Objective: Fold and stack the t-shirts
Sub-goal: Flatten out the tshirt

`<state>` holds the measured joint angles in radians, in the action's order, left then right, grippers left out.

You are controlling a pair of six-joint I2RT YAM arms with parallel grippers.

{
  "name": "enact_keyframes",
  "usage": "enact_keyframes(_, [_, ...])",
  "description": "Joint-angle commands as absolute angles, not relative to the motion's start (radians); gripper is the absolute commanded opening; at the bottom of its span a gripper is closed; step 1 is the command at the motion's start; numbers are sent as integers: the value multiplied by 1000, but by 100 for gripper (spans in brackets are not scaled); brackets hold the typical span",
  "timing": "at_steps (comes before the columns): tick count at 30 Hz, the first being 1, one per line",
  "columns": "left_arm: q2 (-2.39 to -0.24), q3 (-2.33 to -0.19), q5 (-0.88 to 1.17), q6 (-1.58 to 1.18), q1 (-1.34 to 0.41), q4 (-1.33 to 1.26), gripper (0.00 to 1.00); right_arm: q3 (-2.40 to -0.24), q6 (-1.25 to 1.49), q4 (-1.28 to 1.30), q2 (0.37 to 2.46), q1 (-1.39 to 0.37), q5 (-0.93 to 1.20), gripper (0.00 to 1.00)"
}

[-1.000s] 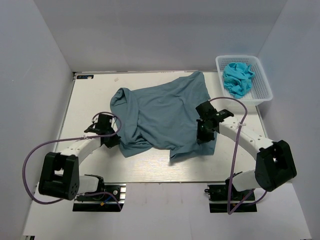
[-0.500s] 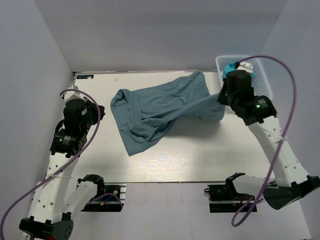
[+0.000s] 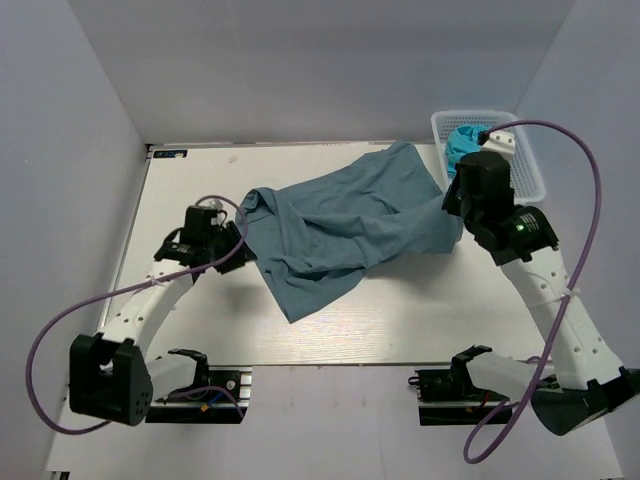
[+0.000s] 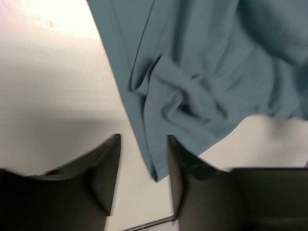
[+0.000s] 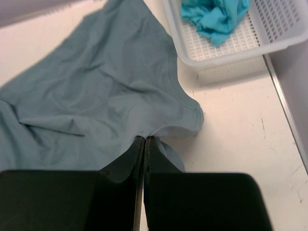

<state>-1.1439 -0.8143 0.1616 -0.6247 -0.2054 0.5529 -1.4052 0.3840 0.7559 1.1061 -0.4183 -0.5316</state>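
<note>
Slate-blue t-shirt (image 3: pixel 340 225) lies rumpled across middle of white surface (image 3: pixel 190 180), one corner trailing toward near edge. At its right edge, right tool (image 5: pixel 145 143) pinched tight on the fabric, near white basket (image 5: pixel 226 60) holding bunched turquoise cloth (image 5: pixel 214 17). At its left edge, left tool (image 4: pixel 143 149) with jaws apart, hem seen below the 2 fingers.

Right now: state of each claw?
Left claw: open, with the edge of the slate-blue t-shirt below its fingers, not gripped.
Right claw: closed, pinching a fold of the same t-shirt.
</note>
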Motion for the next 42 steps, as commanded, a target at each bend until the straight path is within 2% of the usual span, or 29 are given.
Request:
enact_keyframes(1, [-1137, -761, 304, -597, -222, 404, 56, -1370, 399, 701, 1106, -407, -545, 0])
enact_keyframes(7, [-1316, -759, 315, -439, -247, 327, 58, -1336, 411, 693, 1155, -393, -514, 0])
enact_keyframes(14, [-1557, -827, 324, -408, -285, 299, 57, -1365, 400, 719, 1203, -373, -525, 0])
enact_keyframes(20, [-1591, -863, 302, -408, -313, 261, 57, -1367, 397, 724, 1210, -354, -511, 0])
enact_keyframes(28, [-1611, -986, 118, -399, -333, 468, 56, -1361, 394, 726, 1219, -327, -483, 0])
enact_keyframes(30, [-1566, -995, 106, -350, -344, 504, 60, -1358, 391, 719, 1221, -327, -476, 0])
enact_keyframes(31, [-1554, -996, 106, -328, -353, 515, 68, -1355, 385, 719, 1223, -321, -477, 0])
enact_keyframes(33, [-1542, -1023, 97, -266, -362, 549, 71, -1353, 382, 712, 1227, -313, -463, 0])
enact_keyframes(39, [-1572, -1012, 207, -63, -382, 519, 74, -1350, 353, 689, 1244, -302, -417, 0])
enact_keyframes(42, [-1639, -1054, 302, 87, -382, 518, 67, -1361, 347, 695, 1259, -293, -405, 0])
